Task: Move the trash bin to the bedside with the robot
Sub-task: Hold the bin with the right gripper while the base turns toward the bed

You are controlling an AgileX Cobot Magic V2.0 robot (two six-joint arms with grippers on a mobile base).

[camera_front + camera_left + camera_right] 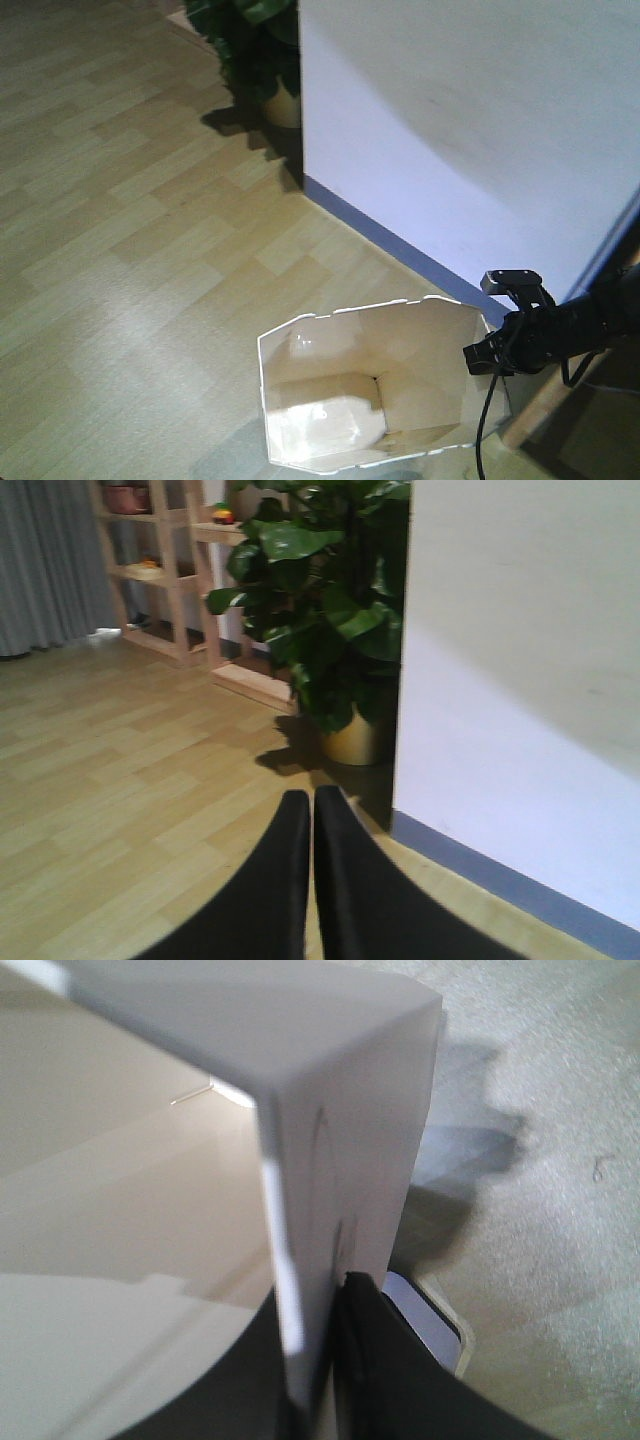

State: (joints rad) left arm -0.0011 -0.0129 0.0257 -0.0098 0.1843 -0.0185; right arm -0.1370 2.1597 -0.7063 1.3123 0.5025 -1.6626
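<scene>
Right tool clamped on trash bin rim wall; bin body to tool's left, over wood floor. Left tool pressed together, empty, potted plant ahead. Grasp done. Bed nowhere in view, so haul to bedside probably all left.

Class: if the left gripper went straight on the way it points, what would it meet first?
The left gripper would probably reach the gold plant pot beside the white wall; depth is unclear.

The trash bin stands on the floor beside the wall, plant behind.
</scene>
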